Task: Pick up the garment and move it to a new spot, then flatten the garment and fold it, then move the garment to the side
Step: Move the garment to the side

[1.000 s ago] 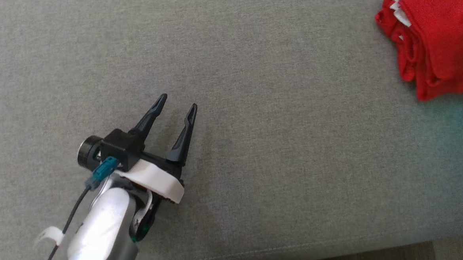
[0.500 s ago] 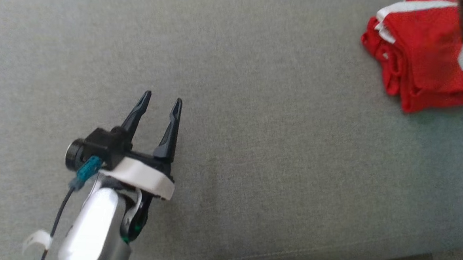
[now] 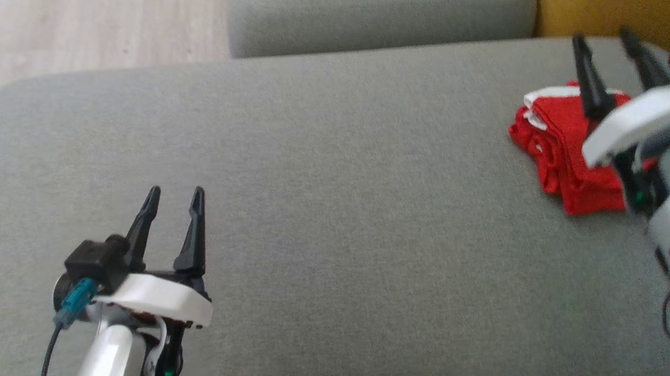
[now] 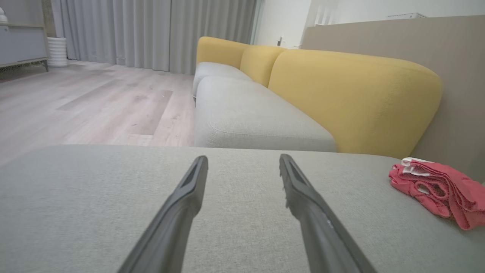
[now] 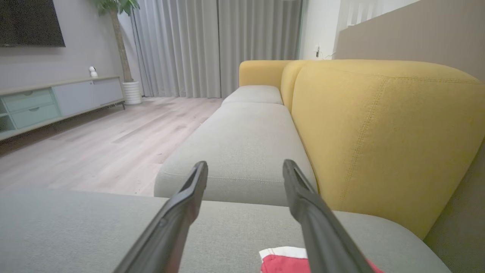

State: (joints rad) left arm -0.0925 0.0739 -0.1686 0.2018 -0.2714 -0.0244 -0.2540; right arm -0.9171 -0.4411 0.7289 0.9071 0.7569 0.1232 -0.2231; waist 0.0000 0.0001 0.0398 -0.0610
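The garment is red with white trim, folded into a small stack at the right side of the grey sofa seat. It also lies at the right of the left wrist view and at the bottom edge of the right wrist view. My right gripper hovers just above and in front of the garment, open, holding nothing. My left gripper stands open over bare cushion at the lower left, far from the garment.
A yellow backrest rises behind the seat on the right. A second grey seat cushion continues beyond a gap. Wooden floor lies past the seat's far left corner. A TV cabinet stands across the room.
The head camera has tilted up, bringing the seat's far edge, floor and backrest into sight. My right gripper has let go of the garment and risen above it, open.
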